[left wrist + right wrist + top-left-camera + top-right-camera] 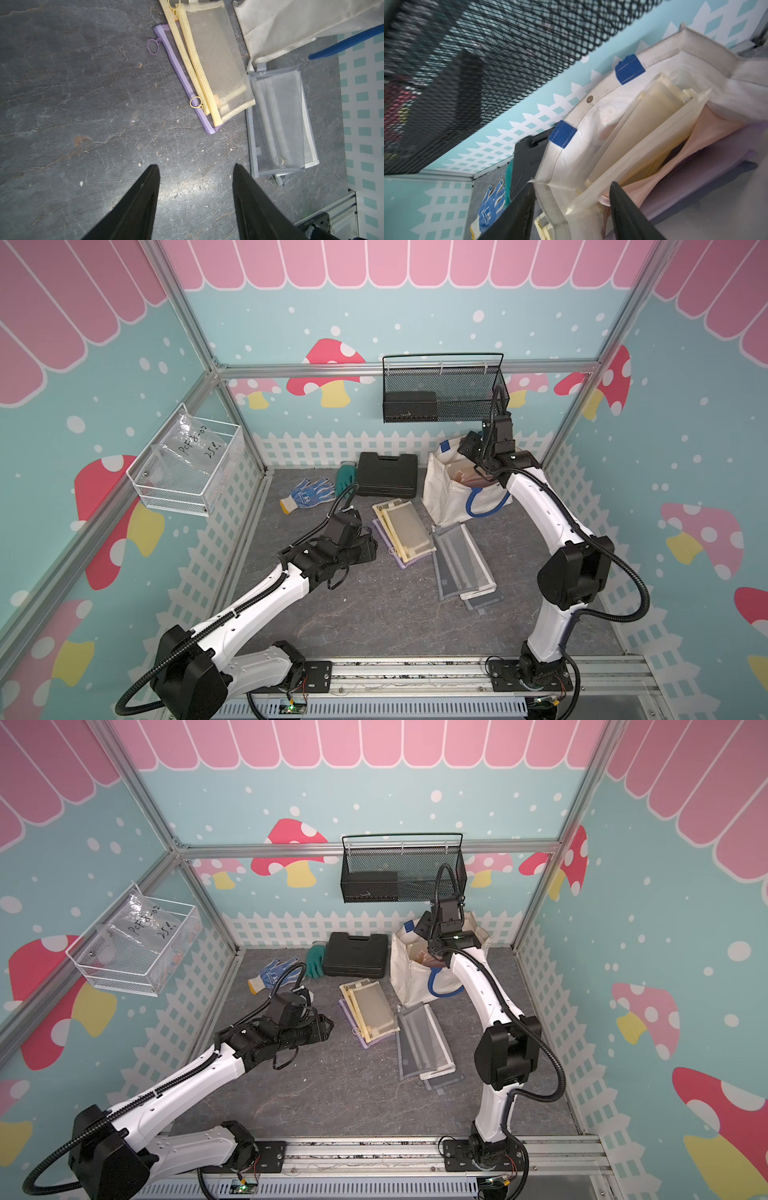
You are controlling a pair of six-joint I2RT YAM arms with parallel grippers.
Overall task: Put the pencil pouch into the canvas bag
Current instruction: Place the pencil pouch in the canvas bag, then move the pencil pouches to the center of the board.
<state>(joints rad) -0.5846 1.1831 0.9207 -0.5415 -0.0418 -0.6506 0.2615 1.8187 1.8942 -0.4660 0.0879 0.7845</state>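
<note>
Right arm (524, 490) partly covers canvas bag (444, 489); mesh basket (483, 62) blurred.

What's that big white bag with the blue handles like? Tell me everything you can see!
The canvas bag is a big, boxy tote of cream-white cloth. It stands upright and open, next to the black case. Blue strap handles are sewn to its rim, and one droops down the front. A round metal snap sits just inside the rim. Cream and pink pouches stand inside it. The right gripper hangs open above its mouth.
</note>
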